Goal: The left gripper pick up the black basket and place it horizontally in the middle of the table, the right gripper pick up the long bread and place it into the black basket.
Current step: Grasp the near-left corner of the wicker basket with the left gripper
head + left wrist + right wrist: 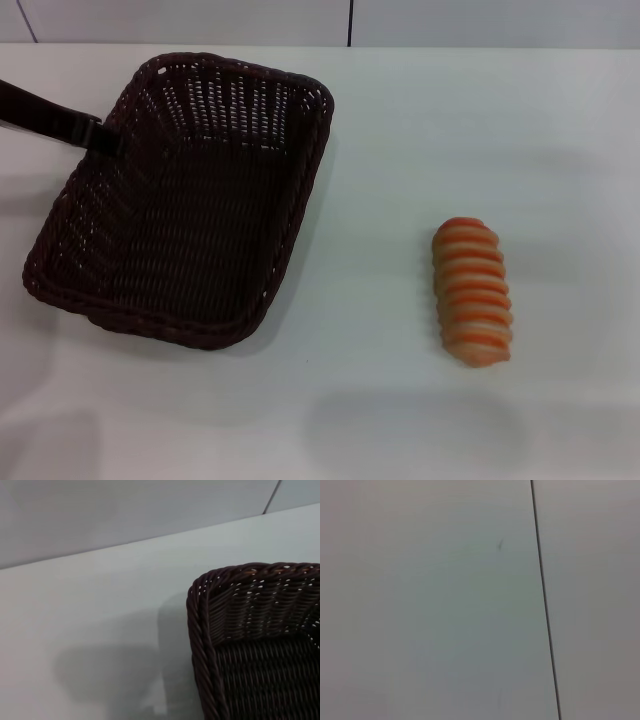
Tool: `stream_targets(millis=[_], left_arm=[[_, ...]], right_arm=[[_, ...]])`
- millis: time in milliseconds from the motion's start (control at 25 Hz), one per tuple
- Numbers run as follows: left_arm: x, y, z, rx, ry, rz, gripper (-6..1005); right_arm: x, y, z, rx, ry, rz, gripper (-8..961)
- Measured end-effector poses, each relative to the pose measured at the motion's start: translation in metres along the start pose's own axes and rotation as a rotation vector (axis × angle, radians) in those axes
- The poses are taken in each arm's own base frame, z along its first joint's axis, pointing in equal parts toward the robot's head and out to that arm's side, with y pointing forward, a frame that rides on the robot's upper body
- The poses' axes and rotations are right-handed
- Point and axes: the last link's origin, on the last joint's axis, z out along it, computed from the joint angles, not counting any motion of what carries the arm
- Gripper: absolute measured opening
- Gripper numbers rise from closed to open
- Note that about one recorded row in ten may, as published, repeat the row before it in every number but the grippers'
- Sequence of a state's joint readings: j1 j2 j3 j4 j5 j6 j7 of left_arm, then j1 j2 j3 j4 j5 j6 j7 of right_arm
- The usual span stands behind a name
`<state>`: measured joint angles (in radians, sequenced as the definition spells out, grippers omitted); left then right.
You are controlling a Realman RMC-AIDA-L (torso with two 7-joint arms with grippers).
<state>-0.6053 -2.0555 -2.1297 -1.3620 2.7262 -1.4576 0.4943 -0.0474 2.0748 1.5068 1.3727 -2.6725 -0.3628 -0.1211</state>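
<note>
The black basket (pixel 185 200) is a large dark woven wicker one on the left half of the white table (pixel 400 400), lying at a slant with its long side running from far right to near left. My left gripper (pixel 103 137) reaches in from the left edge and is part open at the basket's far left rim. The left wrist view shows one corner of the basket (pixel 250 630) and bare table beside it. The long bread (pixel 472 291), striped orange and cream, lies on the table at the right, apart from the basket. My right gripper is out of view.
A pale wall with a dark vertical seam (pixel 350 22) runs along the table's far edge. The right wrist view shows only a pale surface with a dark seam (pixel 545 605). Bare tabletop lies between the basket and the bread.
</note>
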Motion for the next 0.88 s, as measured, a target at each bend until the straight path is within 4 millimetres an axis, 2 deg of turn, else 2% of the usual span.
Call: stream_targets(millis=[200, 480, 880], left_arm=[[-0.001, 0.0, 0.003, 0.002, -0.006, 0.001, 572], [-0.01, -0.004, 0.019, 0.008, -0.047, -0.008, 568], [-0.013, -0.001, 0.026, -0.001, -0.075, 0.022, 564]], right_arm=[[-0.001, 0.001, 0.0, -0.002, 0.001, 0.0, 612], [-0.001, 0.001, 0.0, -0.003, 0.001, 0.0, 612], [-0.004, 0.003, 0.0, -0.008, -0.006, 0.002, 612]])
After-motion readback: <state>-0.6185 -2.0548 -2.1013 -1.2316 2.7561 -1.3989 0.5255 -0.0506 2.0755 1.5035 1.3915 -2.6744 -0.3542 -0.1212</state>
